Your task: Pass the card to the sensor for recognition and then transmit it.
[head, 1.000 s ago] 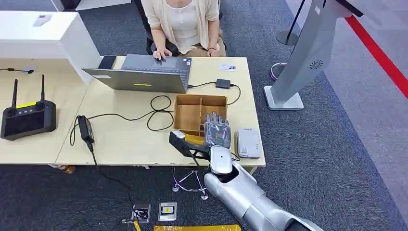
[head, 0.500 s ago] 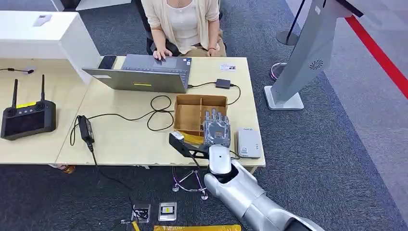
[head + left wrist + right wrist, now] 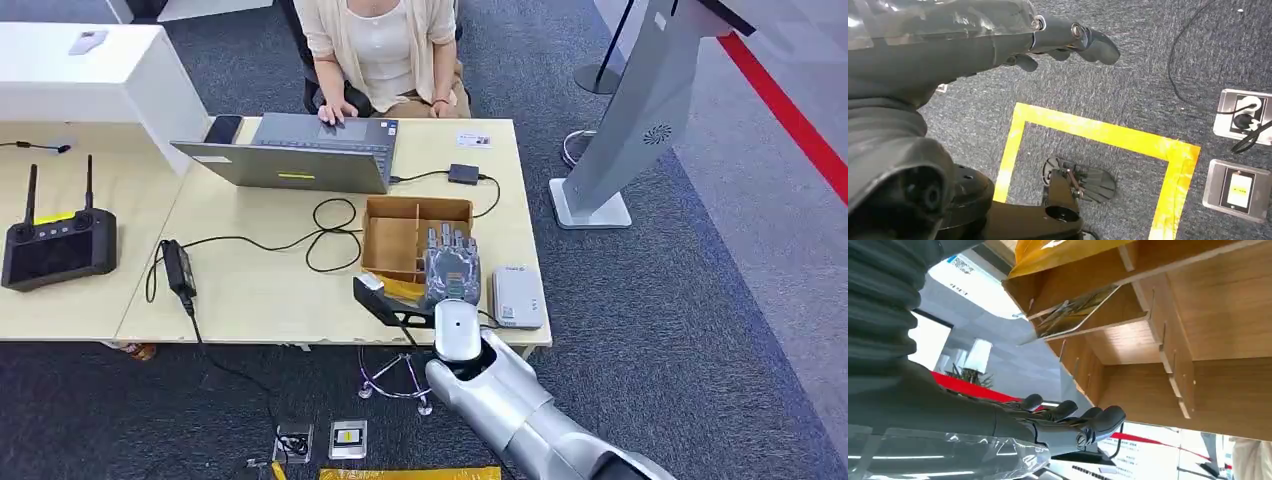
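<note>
Pale wood table [image 3: 260, 290] carries a grey laptop [image 3: 300, 155] with a person [image 3: 385, 50] typing at it, a black controller [image 3: 55, 245], and a brown box [image 3: 405, 235] split into compartments. Beside the box lies a white sensor [image 3: 516, 296]; its small blue label is too small to read. A white card [image 3: 474, 140] with unreadable print lies at the far edge near the person.

Right arm [image 3: 510, 405] reaches in from below. Right hand [image 3: 450, 265] is flat, fingers straight and close together, holding nothing, over the box's near edge. In the right wrist view the fingers [image 3: 1088, 425] sit below the box [image 3: 1158, 335] walls, where a clear sleeve [image 3: 1073, 310] leans in one compartment.

Left hand [image 3: 1048, 40] hangs over grey carpet with yellow tape [image 3: 1098, 135], fingers loosely extended, holding nothing.
</note>
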